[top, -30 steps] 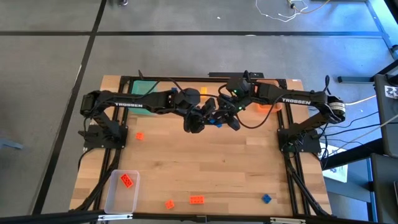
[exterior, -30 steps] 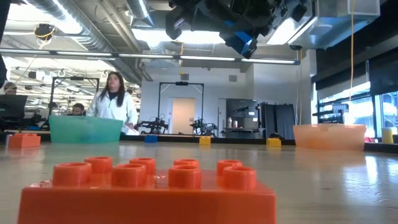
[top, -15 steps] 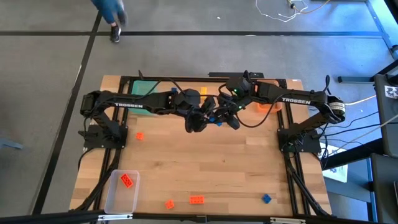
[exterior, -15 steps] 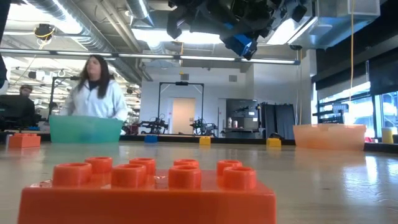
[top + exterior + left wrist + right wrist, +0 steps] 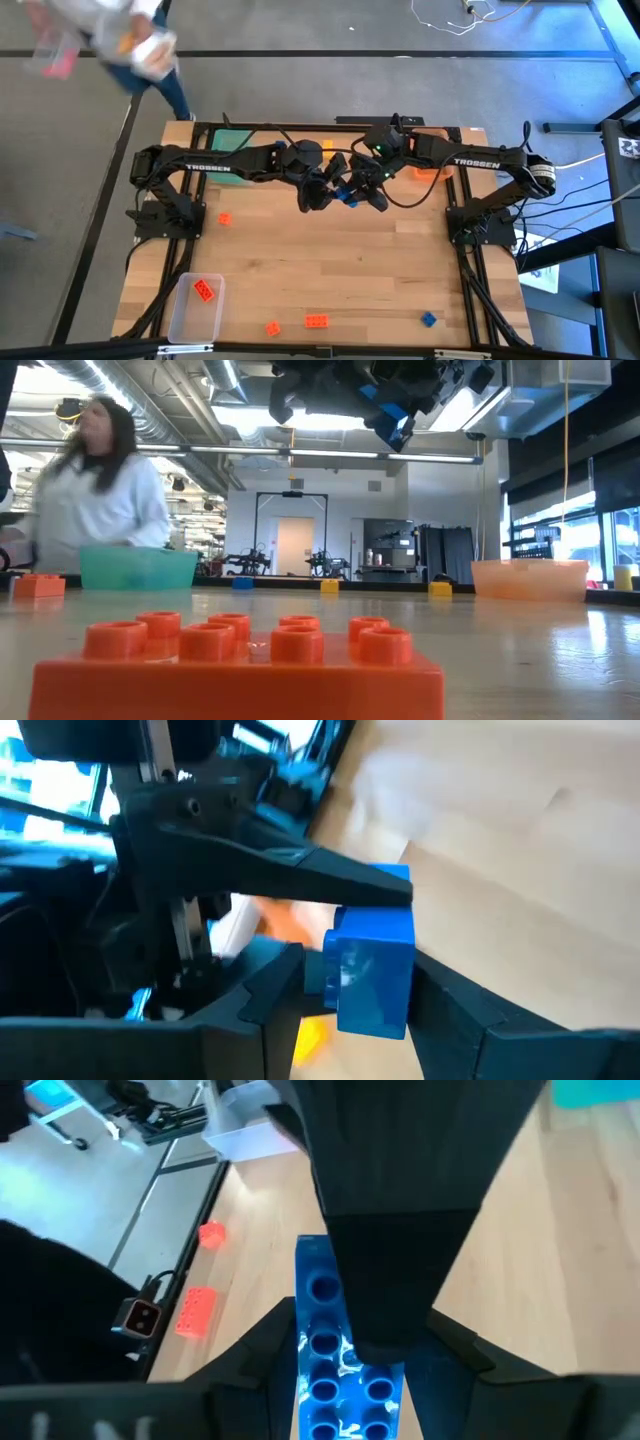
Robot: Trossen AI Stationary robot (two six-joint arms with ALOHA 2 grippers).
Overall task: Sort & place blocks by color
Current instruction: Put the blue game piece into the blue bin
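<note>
Both grippers met high above the table's (image 5: 330, 260) far middle: the right gripper (image 5: 362, 190) clamped the blue block (image 5: 347, 193), the left gripper part open around it, mid-air, well clear of the wood.

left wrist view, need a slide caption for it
A small blue studded plastic brick held in the right arm's dark fingers, with the left arm's open around it, above the wooden table.

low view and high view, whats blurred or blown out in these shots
Low view: the person behind the green tray is motion-smeared, ceiling lights glare white behind the arms, and the near red-orange brick looms soft. High view: the person at the table's far left corner is streaked. Left wrist view: the background behind the blue brick looks smeared.
</note>
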